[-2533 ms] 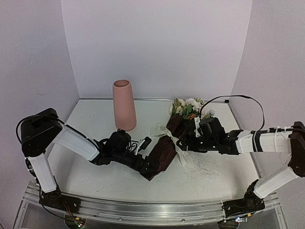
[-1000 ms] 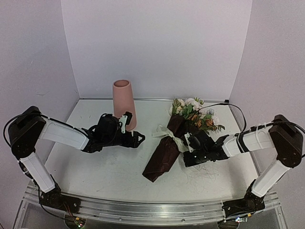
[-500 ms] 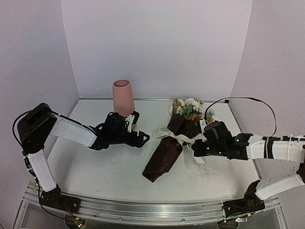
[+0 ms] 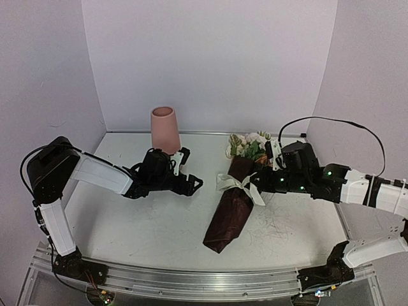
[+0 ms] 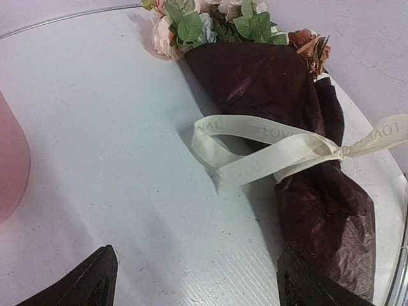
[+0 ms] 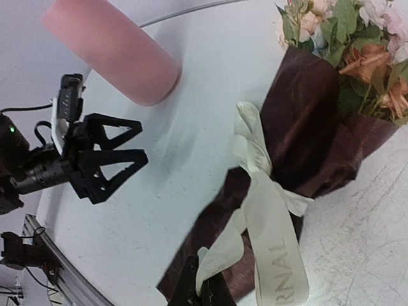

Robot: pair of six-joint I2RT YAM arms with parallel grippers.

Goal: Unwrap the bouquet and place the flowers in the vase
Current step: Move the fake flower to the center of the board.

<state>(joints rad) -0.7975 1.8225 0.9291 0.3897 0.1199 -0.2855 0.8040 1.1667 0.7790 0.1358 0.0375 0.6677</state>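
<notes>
The bouquet point(image 4: 233, 207) lies on the table in dark red paper point(image 5: 299, 127), its flowers point(image 4: 248, 145) pointing to the back. A cream ribbon point(image 4: 239, 185) is tied in a bow round its middle. My right gripper point(image 6: 207, 290) is shut on one tail of that ribbon point(image 6: 268, 210), just right of the bow point(image 4: 260, 183). My left gripper point(image 4: 193, 185) stands open, low over the table left of the bouquet, with nothing between its fingertips point(image 5: 95, 280). The salmon-pink vase point(image 4: 164, 131) stands upright behind the left gripper.
White walls close the table at the back and on both sides. A metal rail point(image 4: 191, 280) runs along the near edge. The right arm's cable point(image 4: 331, 121) loops above it.
The right gripper has pulled the ribbon tail up and back, and the bouquet has slid to the right and turned. The left gripper has edged a little toward the bouquet.
</notes>
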